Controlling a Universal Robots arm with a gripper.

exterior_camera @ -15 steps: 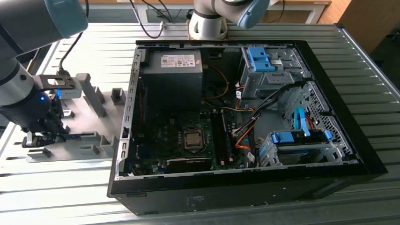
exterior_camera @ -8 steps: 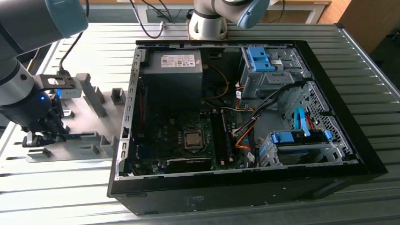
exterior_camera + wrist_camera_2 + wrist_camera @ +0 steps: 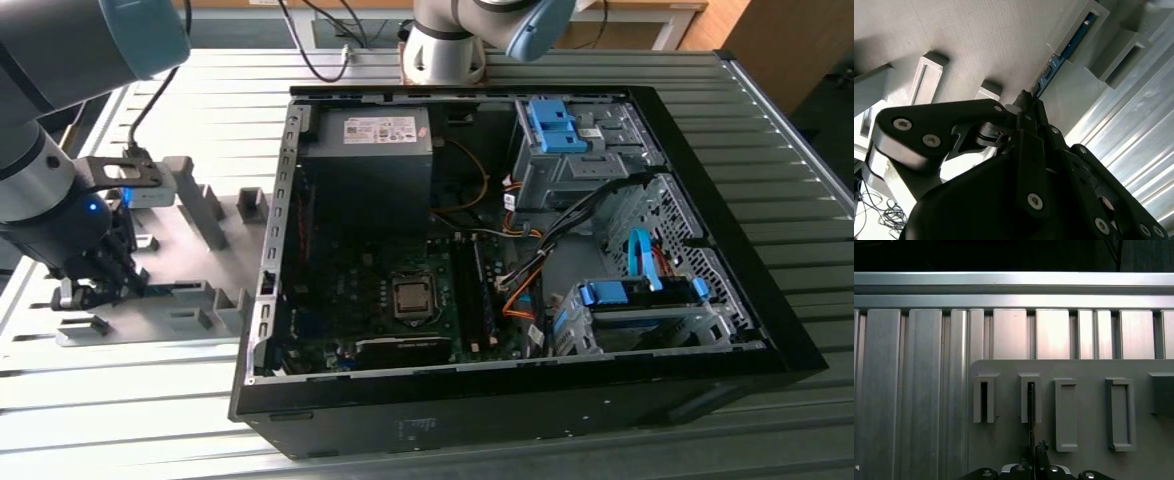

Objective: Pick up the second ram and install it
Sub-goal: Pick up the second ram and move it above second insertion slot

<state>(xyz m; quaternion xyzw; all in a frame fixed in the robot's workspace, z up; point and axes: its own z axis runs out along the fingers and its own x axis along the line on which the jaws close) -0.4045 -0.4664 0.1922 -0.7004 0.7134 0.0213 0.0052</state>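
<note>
**A:** Arm pose?
**B:** Arm is bent down at the exterior view's left. Gripper [image 3: 94,290] is held low over the grey plate [image 3: 160,255], beside the open computer case [image 3: 507,410].

**A:** Claw?
**B:** Fingers are seen drawn together, clamped on the second ram [image 3: 1051,67]. The ram is stood on edge, far end seated in a slotted block [image 3: 1030,379] on the plate.

**A:** Case contents?
**B:** A circuit board [image 3: 387,300] is laid flat inside. A power box [image 3: 367,160] is noted at the far left, drive cages [image 3: 574,165] at right, and cables [image 3: 521,280] between.
</note>
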